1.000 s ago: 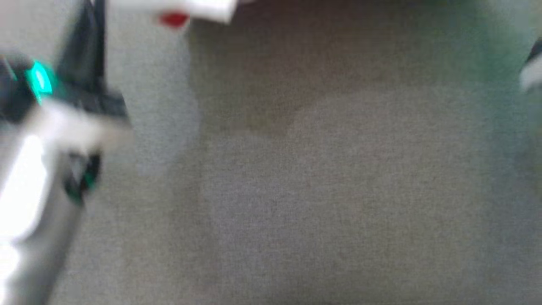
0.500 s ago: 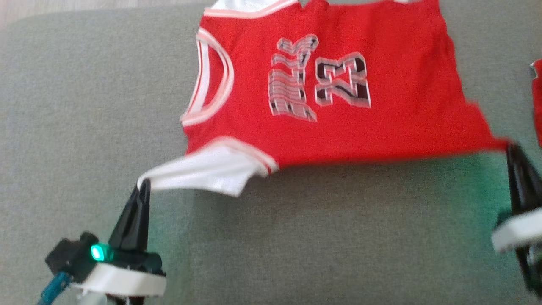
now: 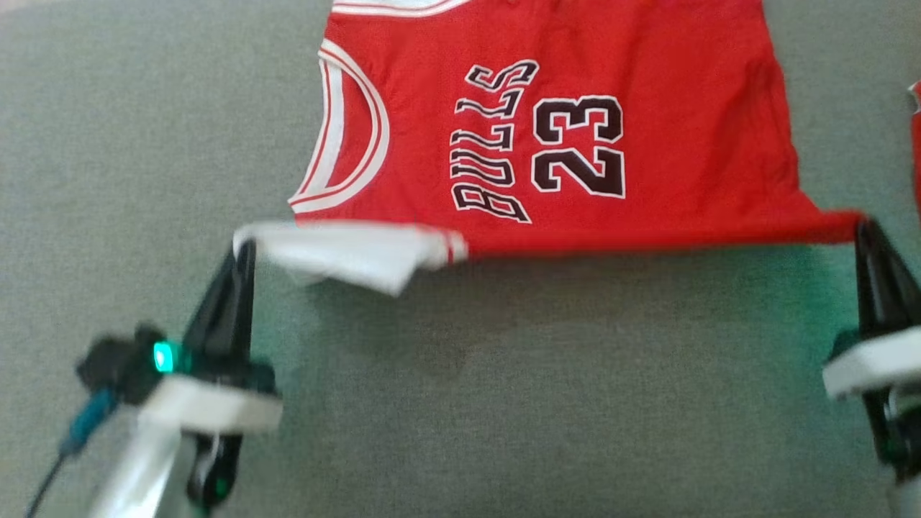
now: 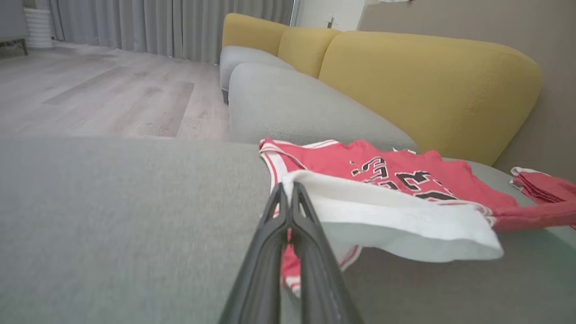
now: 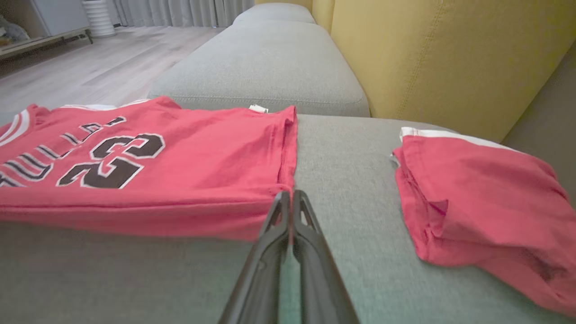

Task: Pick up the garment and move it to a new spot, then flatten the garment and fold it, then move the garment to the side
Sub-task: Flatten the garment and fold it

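The garment (image 3: 575,129) is a red basketball jersey with white trim and black lettering, spread on the grey sofa seat (image 3: 504,403). Its near edge is stretched taut between my two grippers and lifted off the seat. My left gripper (image 3: 243,248) is shut on the white-trimmed shoulder corner (image 4: 382,216), which is folded over. My right gripper (image 3: 863,229) is shut on the red hem corner (image 5: 252,211). In the left wrist view the gripper (image 4: 286,191) pinches white fabric. In the right wrist view the gripper (image 5: 288,195) pinches red fabric.
A second red garment (image 5: 477,202), folded, lies on the seat to the right of the jersey and shows at the head view's right edge (image 3: 915,151). Yellow sofa backrests (image 4: 427,85) stand behind. Wooden floor (image 4: 99,94) lies beyond the seat's far edge.
The grippers brought the jersey down into the head view from beyond its top edge. Since half a second ago the near edge has been pulled tighter and straighter between the two grippers.
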Robot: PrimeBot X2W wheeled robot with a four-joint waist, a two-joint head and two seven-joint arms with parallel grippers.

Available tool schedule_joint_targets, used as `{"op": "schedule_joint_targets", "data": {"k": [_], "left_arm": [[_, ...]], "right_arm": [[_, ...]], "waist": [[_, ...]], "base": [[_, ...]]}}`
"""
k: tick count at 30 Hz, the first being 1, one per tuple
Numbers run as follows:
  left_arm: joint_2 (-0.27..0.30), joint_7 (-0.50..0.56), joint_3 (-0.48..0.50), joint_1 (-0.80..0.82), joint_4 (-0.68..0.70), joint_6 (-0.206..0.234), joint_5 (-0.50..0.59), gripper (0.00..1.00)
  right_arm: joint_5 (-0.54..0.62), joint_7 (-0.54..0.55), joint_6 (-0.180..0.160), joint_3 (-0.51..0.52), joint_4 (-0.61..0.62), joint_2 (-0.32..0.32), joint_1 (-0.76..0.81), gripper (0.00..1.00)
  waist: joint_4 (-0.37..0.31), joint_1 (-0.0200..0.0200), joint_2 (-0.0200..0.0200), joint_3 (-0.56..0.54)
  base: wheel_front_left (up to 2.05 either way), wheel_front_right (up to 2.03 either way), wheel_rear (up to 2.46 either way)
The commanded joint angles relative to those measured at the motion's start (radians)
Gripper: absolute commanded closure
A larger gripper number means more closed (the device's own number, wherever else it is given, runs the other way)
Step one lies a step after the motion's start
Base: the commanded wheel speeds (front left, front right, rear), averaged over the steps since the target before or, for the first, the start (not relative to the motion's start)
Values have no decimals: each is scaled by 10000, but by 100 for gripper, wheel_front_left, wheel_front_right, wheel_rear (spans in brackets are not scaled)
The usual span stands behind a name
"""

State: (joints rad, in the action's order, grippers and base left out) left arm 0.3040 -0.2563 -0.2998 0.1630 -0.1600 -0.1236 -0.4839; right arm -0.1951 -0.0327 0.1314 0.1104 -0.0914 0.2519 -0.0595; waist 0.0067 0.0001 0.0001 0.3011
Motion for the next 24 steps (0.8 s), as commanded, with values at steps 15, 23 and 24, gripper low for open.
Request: {"op": "schedule_joint_targets", "data": {"k": [15,23,24], "left_arm": [[629,28,-1314,5060,-2308,-68,-447,100],[450,-49,-909,5544,-2496,-24,211,0],[386,-50,-781,5372,-2318,19,377,0]], "right_arm": [[-21,-157,-7,-1026,-2110,607,-3731,100],[27,-1389,-7,-1164,-2792,291,-4273,0],[51,-1566,-7,-1150,-2835,257,-4263,0]], "waist": [[-136,-1,-1,1556],[-109,-1,-1,1781],[-107,-1,-1,1768]], "base": [[0,0,0],[0,0,0],[0,0,0]]}}
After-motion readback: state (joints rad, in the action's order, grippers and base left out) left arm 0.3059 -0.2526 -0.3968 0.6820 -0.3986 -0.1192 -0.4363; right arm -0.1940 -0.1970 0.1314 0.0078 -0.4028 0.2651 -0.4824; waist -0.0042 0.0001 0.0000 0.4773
